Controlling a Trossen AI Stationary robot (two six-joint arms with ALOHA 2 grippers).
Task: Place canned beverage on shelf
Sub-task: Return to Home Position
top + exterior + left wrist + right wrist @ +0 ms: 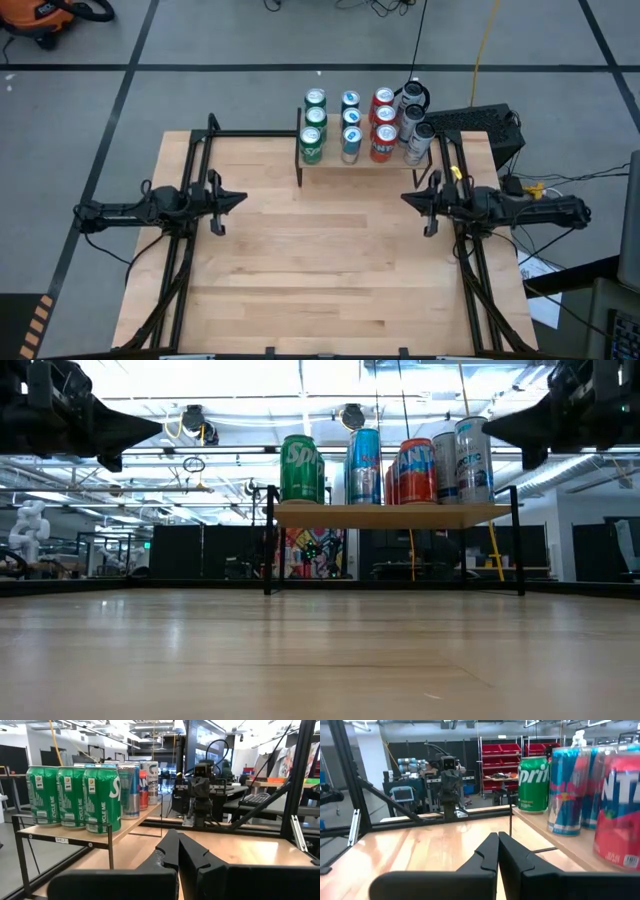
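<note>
Jaws pressed together and empty on left gripper point(243, 198) and right gripper point(405, 198), tips facing each other; shelf point(400, 515) of upright cans point(350, 141) lies beyond them, nearer the right (both look parked).

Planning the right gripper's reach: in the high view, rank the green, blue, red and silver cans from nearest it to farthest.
1. Silver cans, rightmost row, nearest the right gripper.
2. Red cans, next row left.
3. Blue cans, left of centre.
4. Green cans, leftmost row.
</note>
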